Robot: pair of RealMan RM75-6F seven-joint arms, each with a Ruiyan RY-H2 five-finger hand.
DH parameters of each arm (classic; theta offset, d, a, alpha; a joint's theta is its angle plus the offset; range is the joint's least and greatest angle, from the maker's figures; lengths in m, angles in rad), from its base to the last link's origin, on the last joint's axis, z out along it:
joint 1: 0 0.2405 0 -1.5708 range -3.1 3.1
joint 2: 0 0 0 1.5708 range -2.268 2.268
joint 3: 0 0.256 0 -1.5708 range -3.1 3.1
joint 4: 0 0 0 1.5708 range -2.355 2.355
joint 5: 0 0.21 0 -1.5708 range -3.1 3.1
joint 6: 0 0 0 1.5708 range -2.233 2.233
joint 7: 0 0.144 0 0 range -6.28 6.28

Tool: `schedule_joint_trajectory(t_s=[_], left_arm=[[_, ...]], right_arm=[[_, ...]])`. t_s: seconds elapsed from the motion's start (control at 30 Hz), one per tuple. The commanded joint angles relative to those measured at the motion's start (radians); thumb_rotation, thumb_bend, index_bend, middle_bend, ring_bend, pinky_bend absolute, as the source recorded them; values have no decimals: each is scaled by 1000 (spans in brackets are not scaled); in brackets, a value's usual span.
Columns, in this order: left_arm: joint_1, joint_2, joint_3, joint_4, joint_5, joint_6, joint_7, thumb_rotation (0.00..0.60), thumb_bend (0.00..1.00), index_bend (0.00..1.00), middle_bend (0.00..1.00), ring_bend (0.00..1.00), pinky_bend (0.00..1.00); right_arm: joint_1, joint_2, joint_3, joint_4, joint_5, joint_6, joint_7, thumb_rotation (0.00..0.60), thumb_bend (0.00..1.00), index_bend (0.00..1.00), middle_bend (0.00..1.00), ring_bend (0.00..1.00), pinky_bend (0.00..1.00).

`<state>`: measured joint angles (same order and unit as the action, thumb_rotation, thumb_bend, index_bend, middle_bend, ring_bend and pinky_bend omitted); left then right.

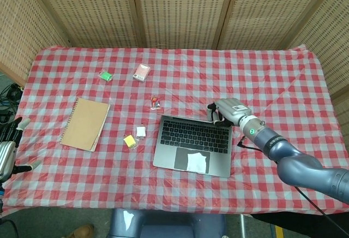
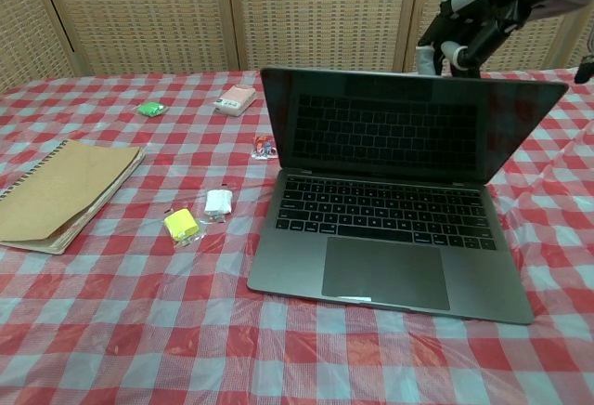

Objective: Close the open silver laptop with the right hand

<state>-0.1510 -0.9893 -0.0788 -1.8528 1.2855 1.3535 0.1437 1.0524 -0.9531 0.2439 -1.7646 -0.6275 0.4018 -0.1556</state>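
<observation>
Evidently the silver laptop (image 2: 390, 210) sits mid-bench with its lid tipped well forward over the keys because the right hand (image 2: 464, 33), fingers (image 2: 439, 54) curled onto the lid's top edge, pushes from behind.

Two arms, light hands, grey-blue limb on the right.

Right hand (image 1: 224, 111): pale silver-grey shell, dark fingers with white tips; chest view shows it (image 2: 475, 17) white over black. Wrist is a silver cylinder with a small green dot, then a glossy blue-grey arm (image 1: 305, 167) with a thin black cable alongside. Left hand (image 1: 10, 149): whitish, pale fingertips, at frame edge.
</observation>
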Motion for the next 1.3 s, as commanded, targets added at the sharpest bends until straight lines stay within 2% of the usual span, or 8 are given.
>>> schedule_joint_trajectory(t_s=[0.03,0.23,0.37,0.63,0.8,1.0,1.3], left_arm=[[0,0,0,0,-1,0,0,600,0,0,0,0,0],[-2,-1,0,1,-3,-3,0,600,0,0,0,0,0],[-2,-1,1,0,-3,-2,0,600,0,0,0,0,0],[-5,-5,2,3,-10,-8,6,600,0,0,0,0,0],[-7,-7,2,6,-12,-10,9,600,0,0,0,0,0],[-9,-9,4,7,-13,-12,10,600,0,0,0,0,0],[-10,-10,7,7,-9,-16,7,600,0,0,0,0,0]], right_arm=[[-29,-7,-28,-46,-110,9,-2,600,1000,493,547,527,473],[-60,-56,-85,-58,-257,59,-41,600,1000,494,547,516,442],[-93,-99,-105,-46,-357,116,-56,600,1000,494,546,504,424],[-168,-211,-180,50,-641,222,-69,600,1000,494,543,497,422],[-190,-261,-221,105,-762,254,-43,600,1000,494,543,497,422],[-204,-302,-270,166,-880,289,-21,600,1000,494,543,497,423],[-221,-325,-311,212,-971,339,-29,600,1000,494,543,498,423]])
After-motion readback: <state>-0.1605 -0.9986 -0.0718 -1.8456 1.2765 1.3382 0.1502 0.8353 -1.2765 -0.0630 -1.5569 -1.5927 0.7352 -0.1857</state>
